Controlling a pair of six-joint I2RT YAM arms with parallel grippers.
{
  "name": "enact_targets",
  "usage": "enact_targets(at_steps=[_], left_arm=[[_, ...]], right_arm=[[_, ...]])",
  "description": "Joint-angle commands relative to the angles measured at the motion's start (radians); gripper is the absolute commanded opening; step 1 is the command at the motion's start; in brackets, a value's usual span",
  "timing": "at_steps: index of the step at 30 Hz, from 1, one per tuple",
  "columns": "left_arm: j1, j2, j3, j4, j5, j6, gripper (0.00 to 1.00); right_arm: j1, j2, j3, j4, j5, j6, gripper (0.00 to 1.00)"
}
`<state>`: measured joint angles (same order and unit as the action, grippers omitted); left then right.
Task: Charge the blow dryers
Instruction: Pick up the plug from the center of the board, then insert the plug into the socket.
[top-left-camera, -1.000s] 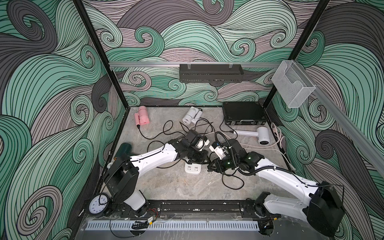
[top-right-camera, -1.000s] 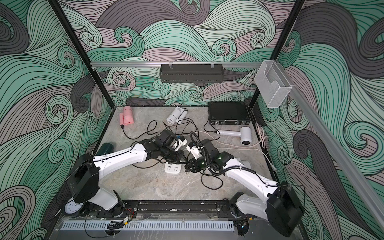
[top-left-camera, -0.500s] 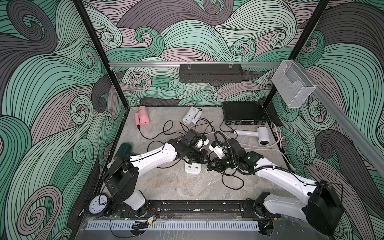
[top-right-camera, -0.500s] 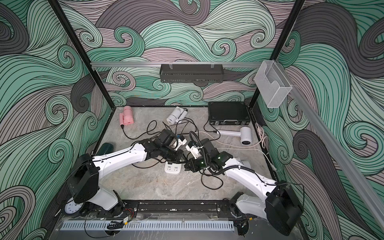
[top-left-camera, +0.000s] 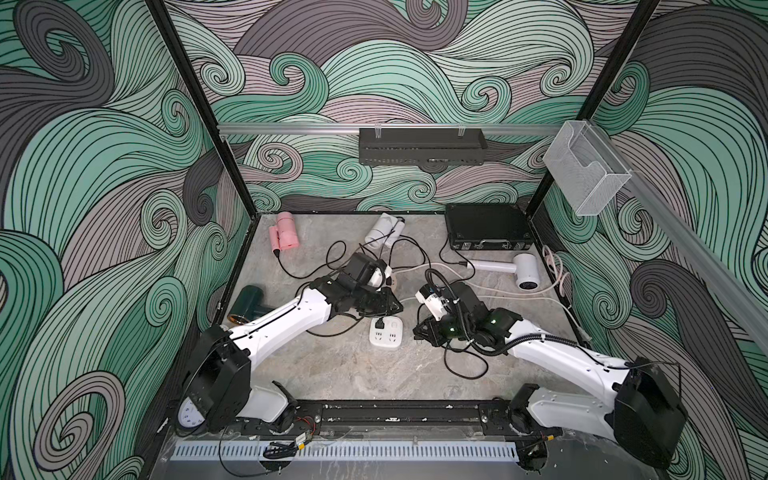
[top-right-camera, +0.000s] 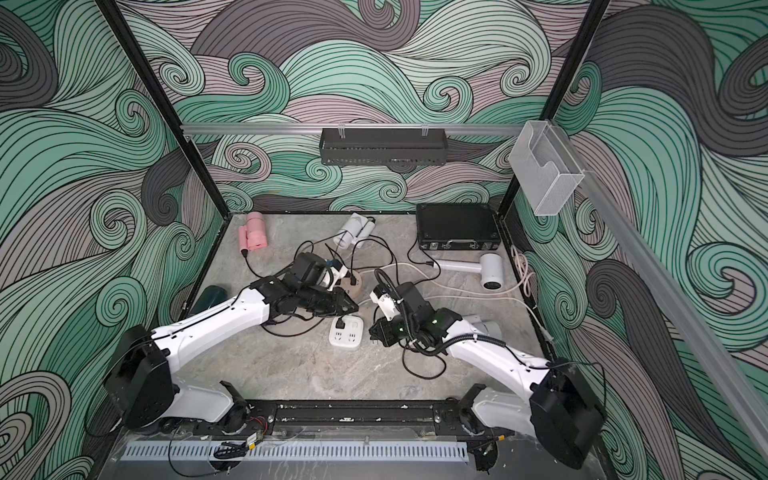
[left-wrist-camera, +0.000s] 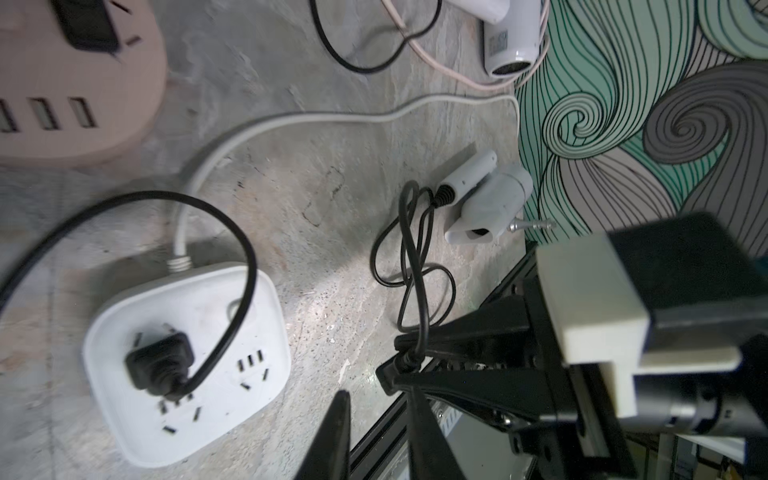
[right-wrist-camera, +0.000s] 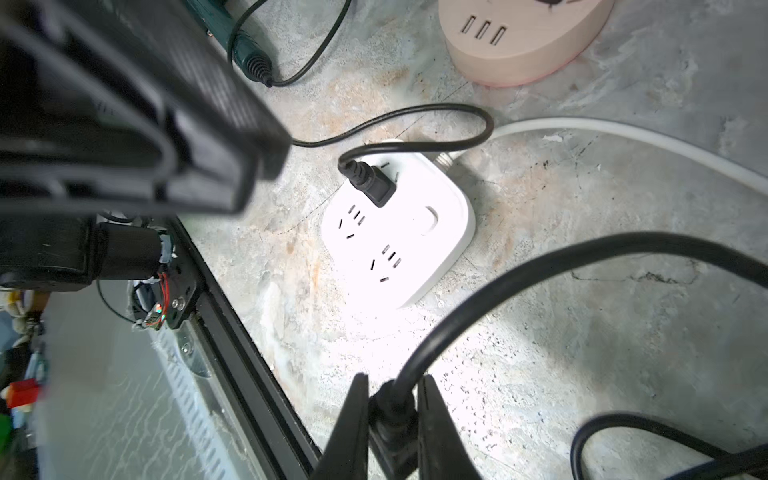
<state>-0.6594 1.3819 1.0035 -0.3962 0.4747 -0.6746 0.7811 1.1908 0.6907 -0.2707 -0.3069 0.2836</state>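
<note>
Robot test cell, laboratory type. Indicators: printed wave-pattern wall panels (top-left-camera: 395, 62) enclose the stone-look desk (top-left-camera: 353, 374) on three sides; black frame posts (top-left-camera: 195, 95) and an aluminium rail (top-left-camera: 291, 128) form the enclosure; left arm (top-left-camera: 286, 318) and right arm (top-left-camera: 557, 359) are mounted on a black base rail (top-left-camera: 399, 413).

walls (top-left-camera: 415, 62): teal-grey swirl pattern | floor (top-left-camera: 353, 374): grey marbled | shelf (top-left-camera: 422, 146): black, wall-mounted

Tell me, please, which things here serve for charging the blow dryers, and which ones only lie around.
For the job: pink dryer, dark green dryer, folded white dryer, long white dryer, grey dryer, square white hub, round peach hub, plug held by the right end effector.

Lying about: black case, black wall shelf, mesh holder, clock.
</note>
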Motion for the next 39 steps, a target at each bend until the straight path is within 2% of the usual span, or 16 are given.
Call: enact_targets(at_steps=[1, 4, 8, 16, 24, 33, 39], left_arm=[[0.043, -0.073, -0.018, -0.006, -0.044, -0.037, 0.24], [0.069, -0.109, -0.045, -0.019, -0.06, -0.045, 0.24], [0.086, -0.151, -0.078, -0.022, -0.078, -0.067, 0.24], [0.096, -0.247, -0.15, -0.045, -0.1, -0.109, 0.24], [0.096, -0.366, -0.23, -0.082, -0.131, -0.141, 0.24], [0.096, -0.41, -0.247, -0.112, -0.129, -0.145, 0.24], [0.096, -0.411, -0.246, -0.128, -0.125, -0.138, 0.24]], right_arm=[[0.082, -0.031, -0.028, 0.1, 0.204, -0.032, 0.04], [0.117, -0.033, -0.053, 0.182, 0.283, -0.031, 0.04], [0.133, -0.012, -0.058, 0.232, 0.322, -0.035, 0.04], [0.17, 0.09, -0.073, 0.412, 0.308, 0.002, 0.04], [0.216, 0.165, -0.096, 0.533, 0.356, -0.024, 0.03], [0.259, 0.302, -0.123, 0.71, 0.412, -0.015, 0.0], [0.29, 0.343, -0.106, 0.727, 0.472, -0.05, 0.0]])
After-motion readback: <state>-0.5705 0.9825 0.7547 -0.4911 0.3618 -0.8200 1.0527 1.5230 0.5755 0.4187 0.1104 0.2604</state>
